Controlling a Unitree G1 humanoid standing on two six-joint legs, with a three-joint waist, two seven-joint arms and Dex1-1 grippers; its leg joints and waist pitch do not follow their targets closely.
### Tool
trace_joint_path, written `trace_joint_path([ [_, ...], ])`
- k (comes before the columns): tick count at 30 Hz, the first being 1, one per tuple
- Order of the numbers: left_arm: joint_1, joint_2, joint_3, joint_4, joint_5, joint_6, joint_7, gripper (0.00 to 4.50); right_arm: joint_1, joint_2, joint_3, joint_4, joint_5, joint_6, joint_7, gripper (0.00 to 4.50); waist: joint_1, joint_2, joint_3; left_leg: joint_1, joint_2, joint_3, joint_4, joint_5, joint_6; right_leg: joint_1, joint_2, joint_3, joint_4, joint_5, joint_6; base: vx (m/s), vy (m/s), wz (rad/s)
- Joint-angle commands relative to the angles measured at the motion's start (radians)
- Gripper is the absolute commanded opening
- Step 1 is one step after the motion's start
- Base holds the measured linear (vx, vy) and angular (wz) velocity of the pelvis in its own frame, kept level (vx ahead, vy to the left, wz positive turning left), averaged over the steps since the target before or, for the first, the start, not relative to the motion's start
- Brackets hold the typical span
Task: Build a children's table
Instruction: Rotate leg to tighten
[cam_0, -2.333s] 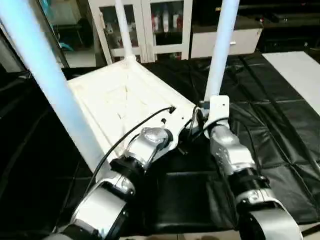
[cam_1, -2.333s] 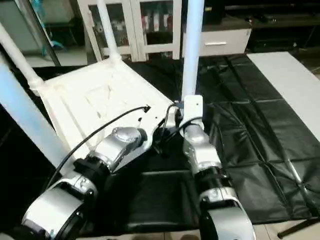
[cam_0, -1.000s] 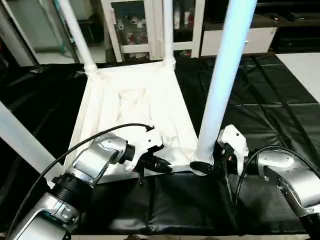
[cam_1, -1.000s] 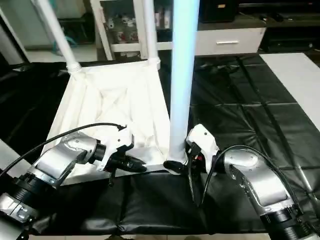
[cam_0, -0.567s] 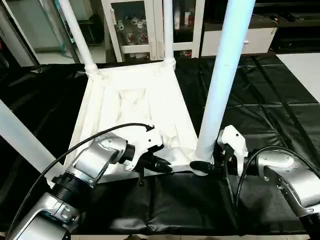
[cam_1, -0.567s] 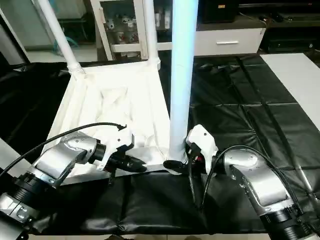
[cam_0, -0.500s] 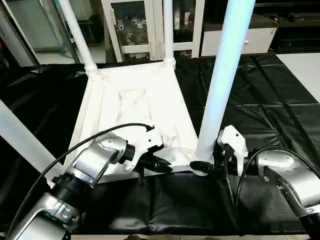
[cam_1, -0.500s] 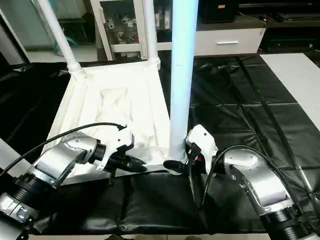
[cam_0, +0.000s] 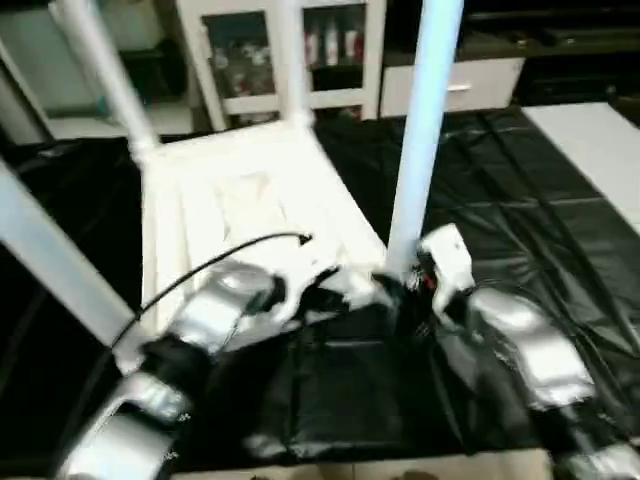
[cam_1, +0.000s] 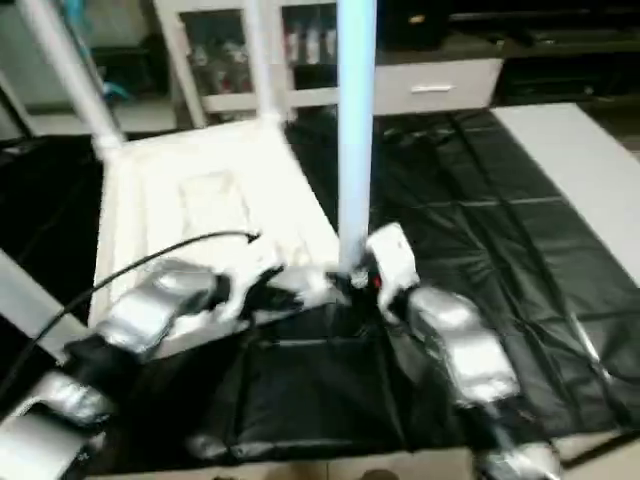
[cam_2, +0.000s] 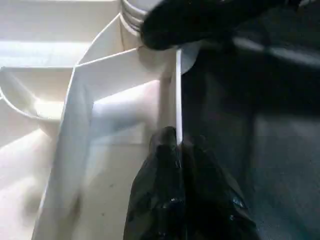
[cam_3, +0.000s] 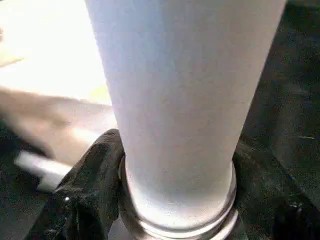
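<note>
Right wrist view: right end effector (cam_3: 177, 200) clamps the leg (cam_3: 180, 100); left wrist view: left end effector (cam_2: 177, 150) pinches the tabletop (cam_2: 125, 85) rim.

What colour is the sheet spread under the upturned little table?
Black; the sheet shows best in the left eye view, under the white table.

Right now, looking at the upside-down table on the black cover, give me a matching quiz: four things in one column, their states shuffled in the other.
Things:
1. left gripper
2. right gripper
3. tabletop
4. black cover

States:
A. lies under everything
B. around a leg's base
C. pinching the tabletop's edge
D. underside up, legs standing

Pairs: 1-C, 2-B, 3-D, 4-A
</note>
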Motion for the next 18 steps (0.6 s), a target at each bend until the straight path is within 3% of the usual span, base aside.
trace_joint_path([
  [1, -0.027, -0.055, -0.004, 0.051, -0.003, -0.031, 0.062, 0.0, -0.037, 0.056, -0.036, 0.122, -0.015, 0.007, -0.138, 2.75, -0.007, -0.017, -0.054, 0.029, 0.062, -0.049, -0.092, -0.394, -0.023, 0.017, -0.059, 0.033, -0.086, -0.346, -0.19, 0.0, 0.0, 0.0],
  [4, -0.065, -0.119, 0.013, 0.136, 0.027, -0.036, 0.202, 0.0, -0.107, 0.133, -0.074, 0.24, -0.035, -0.003, -0.317, 2.75, -0.023, -0.019, -0.053, 0.024, 0.062, -0.052, -0.091, -0.395, -0.009, 0.021, -0.061, 0.032, -0.09, -0.361, -0.181, 0.0, 0.0, 0.0],
  [6, -0.095, -0.168, 0.029, 0.202, 0.05, -0.03, 0.314, 0.0, -0.158, 0.188, -0.108, 0.327, -0.048, -0.017, -0.459, 2.75, -0.033, -0.015, -0.055, 0.028, 0.059, -0.051, -0.089, -0.381, -0.012, 0.016, -0.059, 0.031, -0.089, -0.344, -0.195, 0.0, 0.0, 0.0],
  [8, -0.105, -0.185, 0.034, 0.223, 0.057, -0.026, 0.352, 0.0, -0.174, 0.207, -0.118, 0.356, -0.05, -0.025, -0.506, 2.75, -0.025, -0.017, -0.057, 0.028, 0.061, -0.049, -0.088, -0.371, 0.0, 0.017, -0.061, 0.032, -0.092, -0.326, -0.193, 0.0, 0.0, 0.0],
  [9, -0.117, -0.204, 0.046, 0.25, 0.063, -0.036, 0.401, 0.0, -0.193, 0.232, -0.136, 0.388, -0.047, -0.03, -0.546, 2.75, -0.026, -0.027, -0.058, 0.024, 0.062, -0.048, -0.088, -0.361, 0.006, 0.019, -0.061, 0.032, -0.092, -0.313, -0.195, 0.0, 0.0, 0.0],
  [10, -0.128, -0.22, 0.057, 0.275, 0.067, -0.044, 0.438, 0.0, -0.215, 0.25, -0.138, 0.416, -0.062, -0.05, -0.584, 2.75, -0.024, -0.02, -0.059, 0.023, 0.062, -0.049, -0.09, -0.345, 0.015, 0.023, -0.062, 0.03, -0.088, -0.3, -0.197, 0.0, 0.0, 0.0],
  [11, -0.136, -0.229, 0.067, 0.291, 0.069, -0.056, 0.464, 0.0, -0.23, 0.262, -0.144, 0.431, -0.07, -0.065, -0.609, 2.75, -0.022, -0.023, -0.06, 0.023, 0.062, -0.048, -0.088, -0.341, 0.018, 0.02, -0.061, 0.029, -0.088, -0.295, -0.197, 0.0, 0.0, 0.0],
  [12, -0.145, -0.235, 0.075, 0.309, 0.07, -0.068, 0.483, 0.0, -0.243, 0.272, -0.15, 0.448, -0.077, -0.081, -0.629, 2.75, -0.022, -0.019, -0.06, 0.027, 0.062, -0.048, -0.089, -0.351, 0.014, 0.017, -0.06, 0.029, -0.089, -0.296, -0.199, 0.0, 0.0, 0.0],
  [13, -0.148, -0.232, 0.078, 0.314, 0.069, -0.073, 0.481, 0.0, -0.247, 0.275, -0.151, 0.451, -0.078, -0.095, -0.621, 2.75, -0.022, -0.024, -0.061, 0.026, 0.063, -0.047, -0.09, -0.351, 0.017, 0.019, -0.061, 0.03, -0.089, -0.285, -0.198, 0.0, 0.0, 0.0],
  [18, -0.148, -0.213, 0.077, 0.332, 0.08, -0.112, 0.456, 0.0, -0.257, 0.29, -0.171, 0.447, -0.053, -0.16, -0.57, 2.75, -0.016, -0.023, -0.063, 0.016, 0.064, -0.045, -0.088, -0.288, 0.06, 0.03, -0.064, 0.029, -0.079, -0.192, -0.218, 0.0, 0.0, 0.0],
])
